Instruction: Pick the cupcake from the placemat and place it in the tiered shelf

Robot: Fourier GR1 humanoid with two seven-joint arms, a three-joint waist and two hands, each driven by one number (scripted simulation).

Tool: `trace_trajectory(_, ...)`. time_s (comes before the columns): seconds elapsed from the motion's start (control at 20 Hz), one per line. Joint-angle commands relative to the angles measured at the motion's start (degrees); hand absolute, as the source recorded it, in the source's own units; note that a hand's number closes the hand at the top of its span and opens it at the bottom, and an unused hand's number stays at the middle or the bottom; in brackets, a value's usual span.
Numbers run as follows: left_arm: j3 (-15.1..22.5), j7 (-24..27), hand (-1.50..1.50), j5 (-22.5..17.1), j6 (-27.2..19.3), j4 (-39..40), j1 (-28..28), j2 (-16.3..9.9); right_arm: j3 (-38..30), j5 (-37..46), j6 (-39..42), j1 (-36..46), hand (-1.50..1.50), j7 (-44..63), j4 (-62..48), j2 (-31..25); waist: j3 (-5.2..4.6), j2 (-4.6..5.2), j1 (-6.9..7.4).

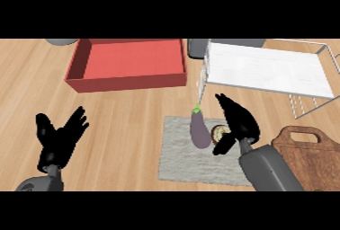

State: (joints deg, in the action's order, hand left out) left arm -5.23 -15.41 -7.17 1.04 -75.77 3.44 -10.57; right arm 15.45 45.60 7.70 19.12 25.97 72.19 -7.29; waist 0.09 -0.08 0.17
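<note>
Head view | right hand over placemat, fingers straight, holding nothing; cupcake peeks out at its 9 o'clock, just beside eggplant | risk: closing fingers may nudge eggplant instead | red bin looks empty; tiered shelf at 1 o'clock bare | left hand rests open at 8 o'clock on desk

An eggplant and a cupcake lie side by side on the placemat, cupcake to the right; a box sits behind-left; the shelf behind-right; a cutting board right of the placemat.
</note>
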Motion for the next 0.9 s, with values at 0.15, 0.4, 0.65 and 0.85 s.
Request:
trace_trajectory(0.15, 2.80, 0.33, 0.00, 2.18, -2.27, -1.89, -1.85, 4.00, 4.16, 1.55, 8.24, 2.55, 1.50, -6.03, -8.31, -0.87, -0.10, 0.32, 0.83)
trace_trajectory(0.4, -1.05, -0.64, 0.00, 0.23, 0.32, -0.64, -0.62, 0.29, 3.32, 2.07, 4.28, -1.83, 1.50, -13.39, -5.92, -0.64, -0.09, 0.09, -0.08)
trace_trajectory(0.65, -2.01, -3.91, 0.00, -0.74, 1.49, -2.30, -0.27, -0.87, 3.14, 2.40, 6.12, -3.29, 1.50, -8.73, 1.78, 2.46, -0.10, 0.02, -0.16)
trace_trajectory(0.85, 0.82, -3.75, 0.00, 1.80, -1.76, -4.24, -1.29, 2.46, 6.57, 0.68, 1.19, -5.90, 1.50, 1.07, 2.57, 7.11, -0.08, -0.01, 0.02)
